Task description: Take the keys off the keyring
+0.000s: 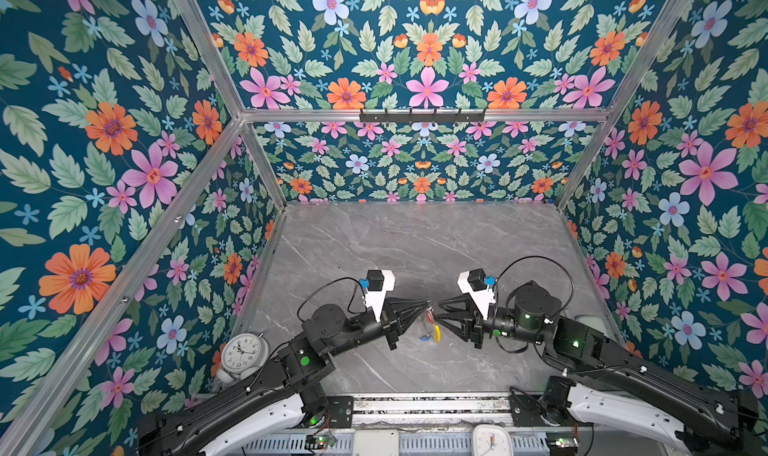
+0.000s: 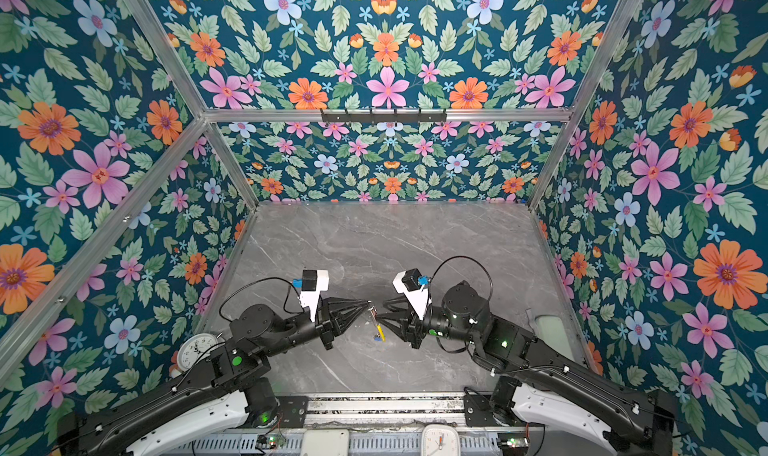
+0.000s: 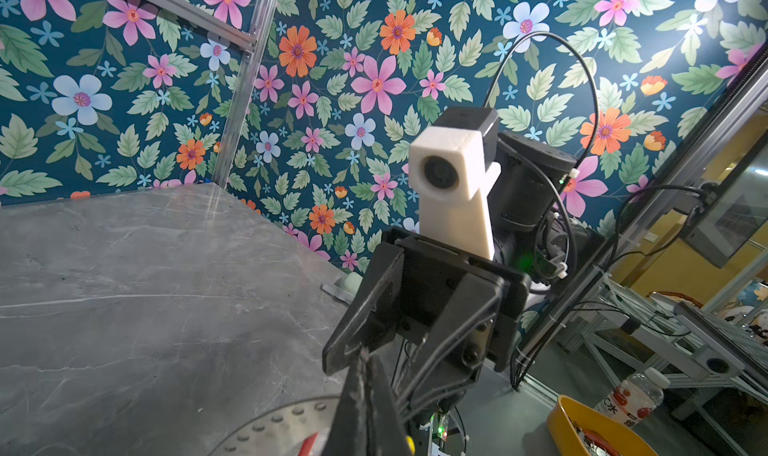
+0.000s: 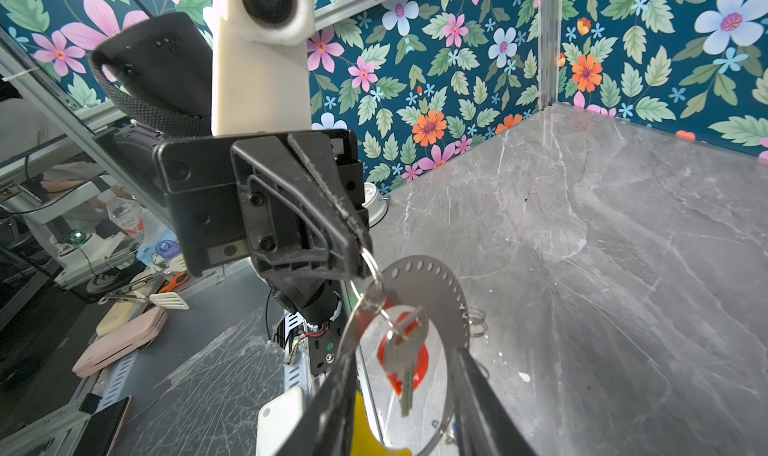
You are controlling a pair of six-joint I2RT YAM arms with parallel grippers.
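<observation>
Flowered wallpaper point(image 1: 415, 163) closes in a grey marbled surface point(image 1: 415, 246), and the two black arms meet nose to nose over its near half. Between them hangs the keyring point(image 4: 356, 316) — a thin wire hoop hanging from the left pincer point(image 1: 426, 304), whose jaws are pressed fully together on the wire at the hoop's top. The right wrist view shows that clamp plainly: the two tips meet with the wire caught between them. Whether the hoop's lowest part touches the surface I cannot tell.

Strung on the hoop is a silver key point(image 4: 405, 362), blade down, with a red tag point(image 4: 392, 385) behind it. A flat grey metal disc point(image 4: 432, 283) with holes along its rim hangs just behind the key. Lower on the hoop sits a curved yellow sleeve point(image 1: 436, 332), with a blue tag point(image 1: 424, 339) just beside it; any key on that tag is too small to make out.

The right pincer point(image 1: 439, 311) is partly open and has hold of nothing — its fingers point(image 4: 478, 408) stand either side of the key. One finger overlaps the hoop's wire, though whether it touches I cannot tell. A white alarm clock point(image 1: 243, 350) sits at the surface's left edge, well apart.
</observation>
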